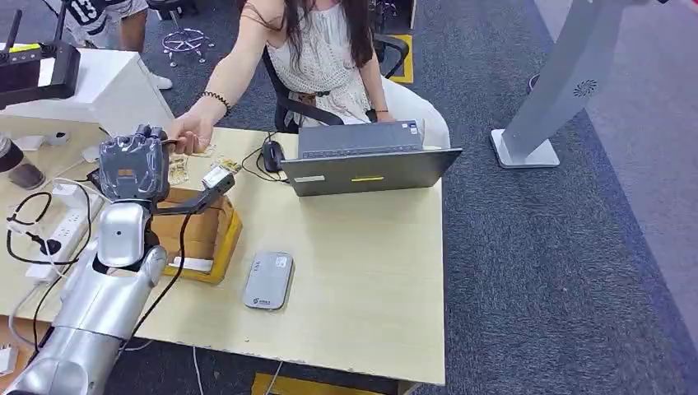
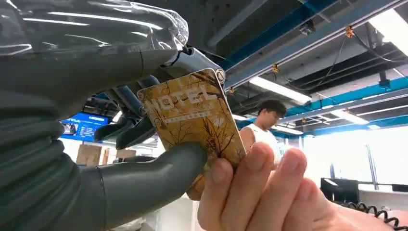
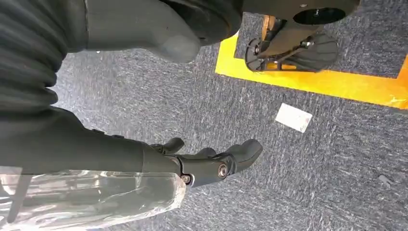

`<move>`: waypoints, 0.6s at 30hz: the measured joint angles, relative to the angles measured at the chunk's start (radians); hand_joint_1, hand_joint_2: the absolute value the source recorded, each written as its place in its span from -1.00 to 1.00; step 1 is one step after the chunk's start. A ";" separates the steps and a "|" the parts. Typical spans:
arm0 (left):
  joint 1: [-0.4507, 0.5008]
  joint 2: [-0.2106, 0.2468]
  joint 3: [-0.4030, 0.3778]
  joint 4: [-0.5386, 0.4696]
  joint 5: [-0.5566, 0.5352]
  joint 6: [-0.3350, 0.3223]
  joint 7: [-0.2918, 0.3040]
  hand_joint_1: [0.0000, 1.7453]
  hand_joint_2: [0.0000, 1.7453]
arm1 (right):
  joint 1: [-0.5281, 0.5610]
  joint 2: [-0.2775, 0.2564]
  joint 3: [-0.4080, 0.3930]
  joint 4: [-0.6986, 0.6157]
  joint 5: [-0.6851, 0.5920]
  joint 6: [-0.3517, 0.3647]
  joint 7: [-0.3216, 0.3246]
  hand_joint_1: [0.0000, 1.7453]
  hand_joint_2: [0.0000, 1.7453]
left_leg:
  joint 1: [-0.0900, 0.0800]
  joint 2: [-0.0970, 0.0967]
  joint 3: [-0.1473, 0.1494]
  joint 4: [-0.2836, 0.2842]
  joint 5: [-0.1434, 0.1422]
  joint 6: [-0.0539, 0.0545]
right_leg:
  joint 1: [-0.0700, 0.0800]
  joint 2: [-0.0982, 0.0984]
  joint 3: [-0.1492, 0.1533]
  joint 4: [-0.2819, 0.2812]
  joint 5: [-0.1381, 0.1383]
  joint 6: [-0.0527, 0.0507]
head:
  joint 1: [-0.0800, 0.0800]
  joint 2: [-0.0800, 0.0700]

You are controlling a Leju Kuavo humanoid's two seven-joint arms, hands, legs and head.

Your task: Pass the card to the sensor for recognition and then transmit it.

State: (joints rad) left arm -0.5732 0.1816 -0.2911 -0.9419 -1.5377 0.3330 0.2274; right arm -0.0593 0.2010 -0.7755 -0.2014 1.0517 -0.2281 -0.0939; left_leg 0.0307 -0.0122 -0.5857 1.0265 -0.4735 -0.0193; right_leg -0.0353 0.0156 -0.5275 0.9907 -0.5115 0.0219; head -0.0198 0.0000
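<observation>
Carpet (image 1: 527, 247), dark grey, covers the floor right of and beyond a pale wooden table (image 1: 362, 280), and a grey stand (image 1: 551, 90) rises from it at far right. On the table's far side sits an open laptop (image 1: 366, 160) with a mouse (image 1: 272, 154) just left of it; behind it a person (image 1: 321, 49) is seated in an office chair. Nearer, a brown cardboard box (image 1: 202, 234) rests on a yellow tray (image 1: 226, 247); what is inside cannot be made out. A grey card reader (image 1: 268, 280) lies flat near the table's middle. At far left lie a white power strip (image 1: 66, 226) and black cables (image 1: 29, 226).

The left hand (image 1: 136, 169) is raised over the table's far left part, pinching a brown patterned hotel card (image 2: 192, 120) between thumb and fingers. The person's hand (image 2: 260, 192) grips the same card's other end. The right hand (image 3: 211, 161) hangs over the carpet with loosely parted fingers, holding nothing; a white slip (image 3: 294, 117) lies on the floor near a yellow line (image 3: 317, 82).
</observation>
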 joint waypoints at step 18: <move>0.013 -0.026 0.011 -0.013 0.000 0.002 -0.013 -1.00 1.00 | 0.001 -0.018 -0.011 0.000 0.006 0.046 -0.011 -1.00 1.00 | 0.000 0.000 0.000 0.000 0.000 0.000 | 0.000 0.000 0.000 0.000 0.000 0.000 | 0.000 0.000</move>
State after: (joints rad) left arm -0.5598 0.1553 -0.2796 -0.9548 -1.5377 0.3353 0.2140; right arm -0.0581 0.1835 -0.7862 -0.2018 1.0575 -0.1816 -0.1053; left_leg 0.0306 -0.0121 -0.5857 1.0266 -0.4735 -0.0193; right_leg -0.0354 0.0157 -0.5274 0.9907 -0.5115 0.0219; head -0.0195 0.0000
